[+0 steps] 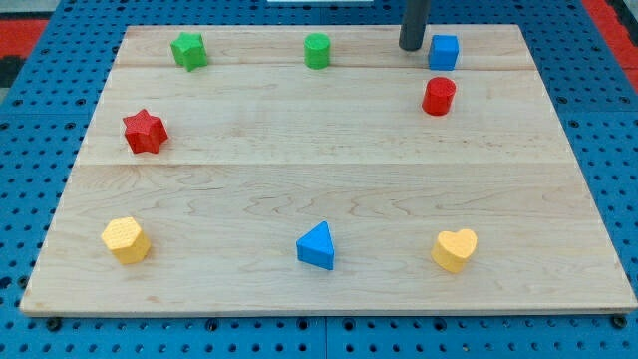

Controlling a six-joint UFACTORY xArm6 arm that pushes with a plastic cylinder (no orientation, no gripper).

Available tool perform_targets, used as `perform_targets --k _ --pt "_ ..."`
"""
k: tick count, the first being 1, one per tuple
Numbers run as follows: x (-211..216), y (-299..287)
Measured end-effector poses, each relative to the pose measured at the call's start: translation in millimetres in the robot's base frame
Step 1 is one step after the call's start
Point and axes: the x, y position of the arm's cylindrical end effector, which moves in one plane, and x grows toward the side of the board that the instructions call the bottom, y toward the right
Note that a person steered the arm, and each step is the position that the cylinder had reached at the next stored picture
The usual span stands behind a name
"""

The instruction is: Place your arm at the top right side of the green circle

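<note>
The green circle (317, 50), a short green cylinder, stands near the top edge of the wooden board, about mid-width. My tip (411, 47) touches the board near the top edge, well to the right of the green circle and just left of the blue cube (444, 52). The rod rises out of the view's top. There is a clear gap between my tip and the green circle.
A green star (188, 50) sits at the top left. A red cylinder (438, 96) lies below the blue cube. A red star (145, 131) is at the left. Along the bottom are a yellow hexagon (126, 239), a blue triangle (317, 246) and a yellow heart (455, 249).
</note>
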Motion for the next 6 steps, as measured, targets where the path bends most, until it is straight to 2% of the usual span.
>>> perform_targets --k 1,3,4,5,6 --pt "-18.5 -13.0" --pt "-19.2 -6.5" --pt "-16.3 -33.8" --pt "-15.9 -92.8" --pt "-15.9 -94.2"
